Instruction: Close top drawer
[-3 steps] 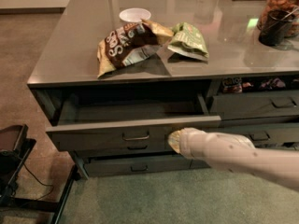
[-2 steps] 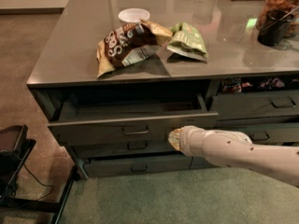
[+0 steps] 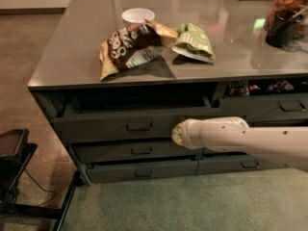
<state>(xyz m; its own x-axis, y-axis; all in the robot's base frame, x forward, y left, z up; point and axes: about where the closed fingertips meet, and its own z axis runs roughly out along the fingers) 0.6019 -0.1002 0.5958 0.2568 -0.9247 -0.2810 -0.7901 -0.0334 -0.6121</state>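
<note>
While the top drawer (image 3: 101, 129) is sitting slightly open under the worktop (image 3: 62, 66) (snack bags (image 3: 130, 44) are lying on top), the claw (image 3: 178, 134) is meeting its front just right of the pull (image 3: 139, 127); whether it is open or closed, I cannot tell.

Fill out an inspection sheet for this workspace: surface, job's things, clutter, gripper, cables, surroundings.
Surface: grey countertop, glossy.
Job's things: top drawer not fully shut; dark gap above its front.
Clutter: brown snack bag, green snack bag, white cup, dark jar at the right edge.
Gripper: gripper at the top drawer's front, right of its pull.
Cables: thin cable on the floor beside the black stand.
Surroundings: lower drawers beneath; carpet.
</note>
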